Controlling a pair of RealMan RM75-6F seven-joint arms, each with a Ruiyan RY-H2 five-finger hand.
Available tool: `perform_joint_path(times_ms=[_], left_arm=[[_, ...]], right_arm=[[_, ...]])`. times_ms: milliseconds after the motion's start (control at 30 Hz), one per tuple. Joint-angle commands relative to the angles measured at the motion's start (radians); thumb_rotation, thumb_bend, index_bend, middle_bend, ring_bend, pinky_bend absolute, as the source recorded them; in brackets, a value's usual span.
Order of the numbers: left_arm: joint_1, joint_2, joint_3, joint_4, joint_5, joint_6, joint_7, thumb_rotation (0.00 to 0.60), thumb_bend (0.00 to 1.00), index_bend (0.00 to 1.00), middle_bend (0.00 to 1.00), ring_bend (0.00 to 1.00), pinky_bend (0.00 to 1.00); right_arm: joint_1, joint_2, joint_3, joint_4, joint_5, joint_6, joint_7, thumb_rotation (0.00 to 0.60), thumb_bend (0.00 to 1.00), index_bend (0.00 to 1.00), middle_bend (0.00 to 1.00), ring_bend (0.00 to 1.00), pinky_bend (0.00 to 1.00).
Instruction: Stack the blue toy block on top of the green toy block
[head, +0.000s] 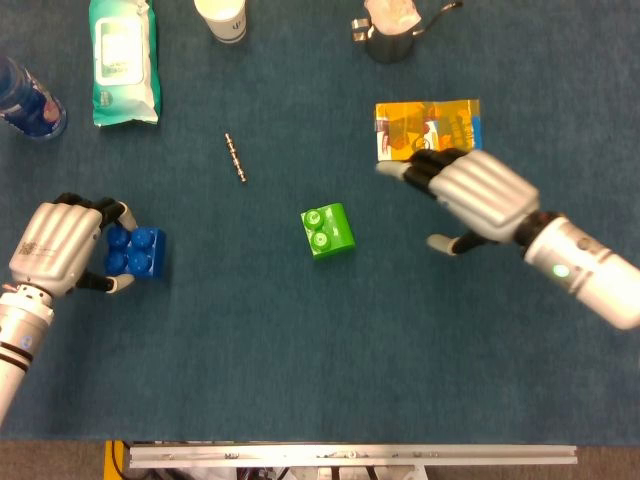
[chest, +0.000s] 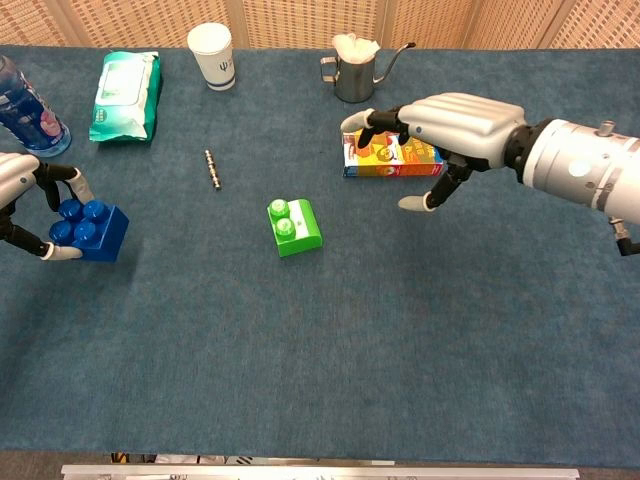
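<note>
The blue toy block (head: 140, 252) (chest: 92, 229) sits at the far left of the blue cloth, and my left hand (head: 55, 250) (chest: 18, 192) grips it, fingers at its far side and thumb at its near side. It looks tipped a little off the cloth. The green toy block (head: 328, 231) (chest: 294, 227) stands alone mid-table, studs up. My right hand (head: 472, 195) (chest: 452, 122) hovers to the right of the green block with its fingers spread and nothing in it, partly covering the orange box.
An orange box (head: 430, 122) (chest: 392, 158) lies behind the right hand. Along the far edge are a wipes pack (head: 124, 60), a paper cup (head: 222, 18), a metal pitcher (head: 390, 38) and a bottle (head: 25, 100). A small metal rod (head: 235, 158) lies left of centre.
</note>
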Motion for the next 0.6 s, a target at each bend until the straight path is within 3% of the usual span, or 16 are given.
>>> perform_joint_path(times_ms=[33,600], left_arm=[[0.001,0.013,0.002,-0.013,0.003,0.002,-0.008,0.6,0.14,0.46,0.53,0.46,0.3],[0.018,0.045,0.013,-0.024,0.002,0.025,-0.022,0.6,0.14,0.46,0.53,0.46,0.3]], right_arm=[[0.023,-0.032,0.012,0.019,0.013,-0.023,0.006,0.6,0.21,0.1,0.23,0.15,0.26],[0.148,-0.212,0.036,0.188,0.173,-0.176,-0.021,0.6,0.21,0.1,0.23,0.15,0.22]])
